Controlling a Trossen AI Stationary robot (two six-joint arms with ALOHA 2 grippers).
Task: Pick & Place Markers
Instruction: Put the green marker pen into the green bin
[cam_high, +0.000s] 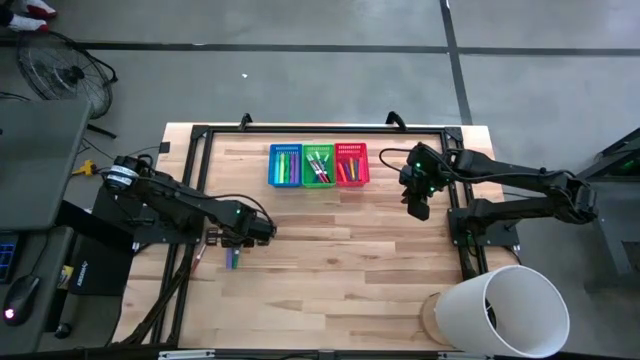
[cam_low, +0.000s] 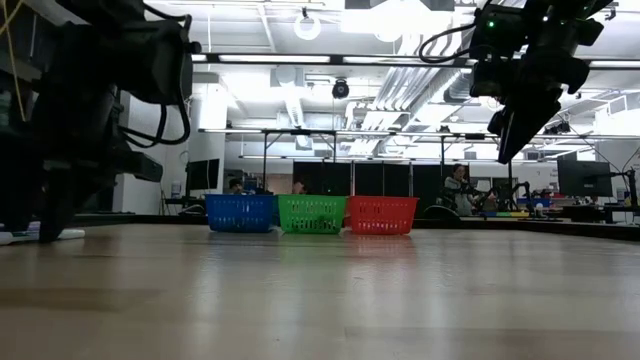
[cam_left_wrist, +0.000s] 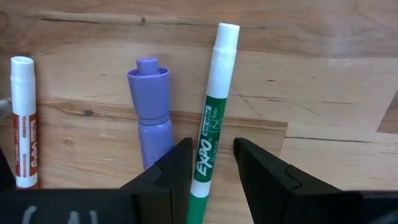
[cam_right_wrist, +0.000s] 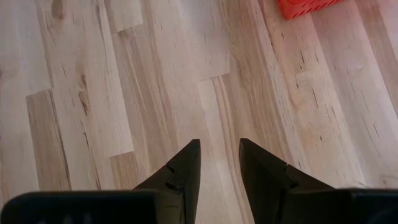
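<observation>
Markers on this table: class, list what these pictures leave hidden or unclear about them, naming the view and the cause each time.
- Green marker: left wrist view; its lower end is cut off by the frame edge between the left gripper fingers; contact with the pads unclear.
- Purple marker: lower part hidden behind a finger.
- Markers in the baskets: high view, too small to count; low view, basket walls hide them.
- Right gripper: only bare wood under it.

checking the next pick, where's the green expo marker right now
In the left wrist view the green marker lies on the table between the left pincer's open fingers, beside a purple marker. In the high view that is the table's left side.
</observation>
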